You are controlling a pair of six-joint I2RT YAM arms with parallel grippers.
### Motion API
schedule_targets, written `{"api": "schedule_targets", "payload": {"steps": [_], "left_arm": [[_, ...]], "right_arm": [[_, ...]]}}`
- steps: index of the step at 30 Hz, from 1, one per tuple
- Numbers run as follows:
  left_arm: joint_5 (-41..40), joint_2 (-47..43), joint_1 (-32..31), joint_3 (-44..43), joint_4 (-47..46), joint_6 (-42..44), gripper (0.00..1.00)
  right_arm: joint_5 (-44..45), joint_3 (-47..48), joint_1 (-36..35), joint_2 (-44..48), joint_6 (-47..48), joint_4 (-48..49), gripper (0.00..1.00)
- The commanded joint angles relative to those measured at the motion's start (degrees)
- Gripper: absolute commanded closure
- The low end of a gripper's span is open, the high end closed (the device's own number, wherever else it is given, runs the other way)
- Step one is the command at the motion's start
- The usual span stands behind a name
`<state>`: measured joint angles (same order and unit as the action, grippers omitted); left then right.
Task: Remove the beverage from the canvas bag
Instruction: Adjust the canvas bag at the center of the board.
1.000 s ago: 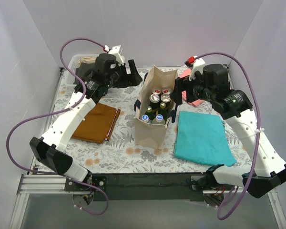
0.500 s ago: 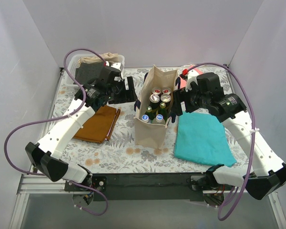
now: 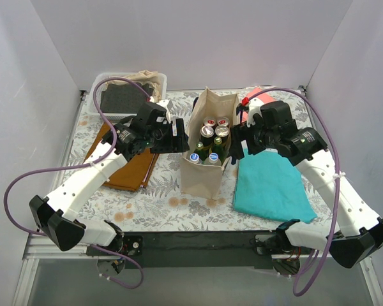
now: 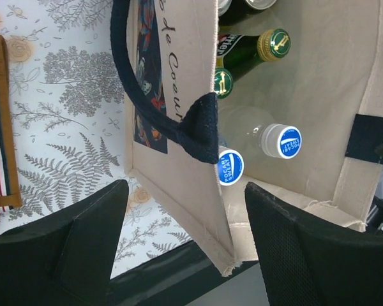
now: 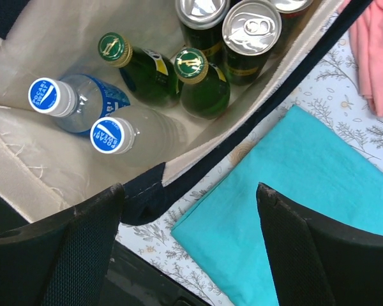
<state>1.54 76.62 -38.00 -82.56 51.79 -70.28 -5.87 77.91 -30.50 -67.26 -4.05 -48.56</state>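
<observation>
The beige canvas bag (image 3: 203, 175) stands upright mid-table with navy handles (image 4: 147, 95). Several beverages stand inside it: two blue-capped clear bottles (image 5: 112, 135) (image 4: 285, 140), two green bottles (image 5: 190, 65) (image 4: 272, 44), and cans (image 5: 252, 27) at the back. My left gripper (image 3: 177, 137) (image 4: 186, 213) is open and straddles the bag's left wall without touching it. At the bag's right rim my right gripper (image 3: 235, 145) (image 5: 188, 201) is also open. Its left finger (image 5: 64, 255) is over the rim and its right finger is over the teal cloth. Neither gripper holds anything.
A teal cloth (image 3: 268, 185) lies right of the bag and a brown folded cloth (image 3: 124, 169) lies to its left. A pink cloth (image 3: 250, 99) is behind my right arm. The white basket (image 3: 127, 89) sits at the back left.
Both arms have moved toward the front alongside the bag and lowered to its rim. Both pairs of jaws have narrowed a little.
</observation>
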Motion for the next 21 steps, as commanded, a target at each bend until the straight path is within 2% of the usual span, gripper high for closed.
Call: {"api": "schedule_targets", "payload": {"steps": [1,6,12,21], "left_arm": [[3.47,-1.12,-0.76,0.12,-0.55,0.85,0.28],[4.87,-3.22,-1.82,2.84,-0.73,1.20,0.29],[11.90,-4.81,-2.61,5.92,-0.46,2.86,0.30],[17.61,-4.81,-7.18,9.08,1.21,2.34,0.33]], "right_arm": [[3.14,3.47,-0.26,-1.37,1.33,0.57,0.12],[3.58,3.13,-0.26,-1.12,0.63,0.57,0.13],[7.62,4.09,-0.17,-0.41,0.98,0.65,0.12],[9.38,2.69,-0.26,-0.41,-0.78,1.09,0.13]]}}
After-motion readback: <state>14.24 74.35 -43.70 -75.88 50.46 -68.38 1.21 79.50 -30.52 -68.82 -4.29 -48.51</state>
